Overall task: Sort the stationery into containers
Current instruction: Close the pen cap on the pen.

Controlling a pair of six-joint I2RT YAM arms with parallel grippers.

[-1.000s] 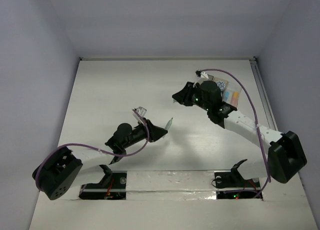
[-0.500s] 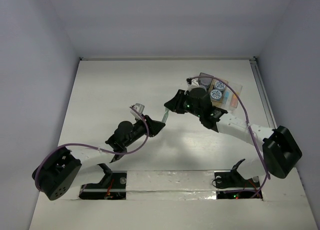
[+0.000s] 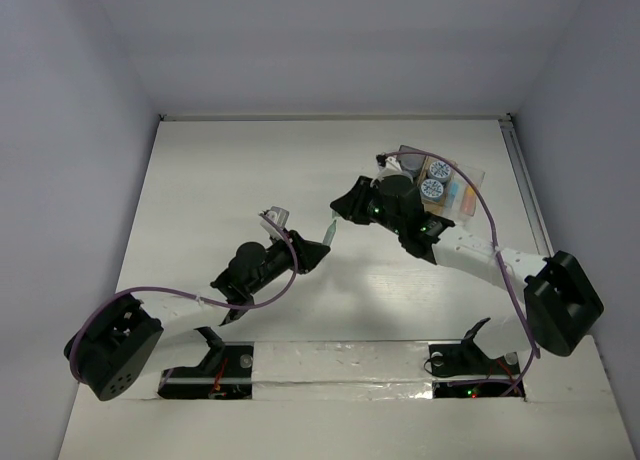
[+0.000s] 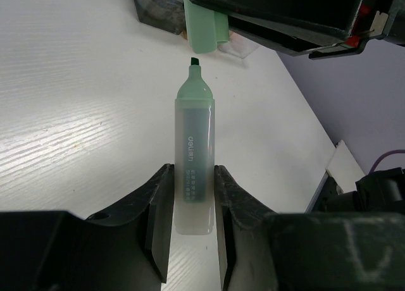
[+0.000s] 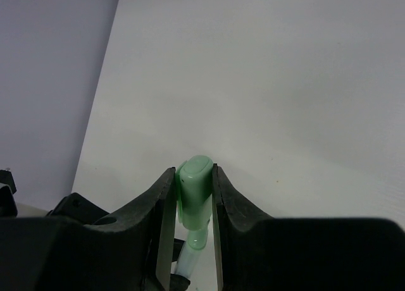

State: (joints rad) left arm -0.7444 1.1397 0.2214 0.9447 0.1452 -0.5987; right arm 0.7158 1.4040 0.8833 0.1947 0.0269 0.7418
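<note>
My left gripper (image 3: 316, 252) is shut on the clear barrel of a mint green highlighter (image 3: 330, 233). In the left wrist view the highlighter (image 4: 193, 158) points away from the gripper (image 4: 192, 177), with its dark tip bare. My right gripper (image 3: 346, 209) is shut on the matching mint green cap (image 5: 195, 177). It holds the cap (image 4: 204, 26) just beyond the tip, a little off line. The highlighter's neck (image 5: 196, 243) shows below the cap, between the jaws of my right gripper (image 5: 193, 177). The row of trays (image 3: 468, 206) lies behind the right arm and holds two round jars (image 3: 432, 188) and pastel sticks.
The right arm's purple cable (image 3: 490, 215) loops over the trays. A dark tray corner (image 4: 155, 9) shows behind the cap in the left wrist view. White walls close the table at the back and both sides.
My right gripper has swung a little left to the highlighter's tip, uncovering the jars. My left gripper has drawn back slightly with the highlighter.
</note>
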